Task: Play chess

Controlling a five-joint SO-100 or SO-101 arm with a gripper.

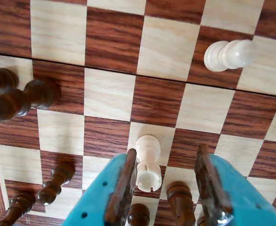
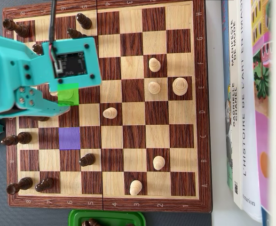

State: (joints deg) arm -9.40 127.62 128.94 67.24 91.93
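white piece (image 1: 148,162) stands upright on the board (image 1: 109,42), on a light square near the board's left edge as the overhead view shows it, where a green marker (image 2: 68,93) covers that square. in the wrist view it sits between the fingers of the gripper (image 1: 168,186), hard against the left finger (image 1: 123,188); the right finger (image 1: 208,183) stands clear of it, with a gap. jaws apart, nothing clamped.

the overhead view shows the gripper (image 2: 58,101) directly over that square, the arm's body hiding most of the piece. a purple marker (image 2: 69,138) lies on a square in the same column of the picture, two squares toward the bottom edge, with one dark square between; judged to be the destination.

the piece's long axis is vertical, in line with the fingers. dark pieces (image 1: 180,200) stand close by at the lower edge of the wrist view, just beside the fingertips; risk of a knock on closing or lifting.

judged step: closing on the piece, not yet done. the piece is off centre in the jaws, so it may slide or tip as they shut.
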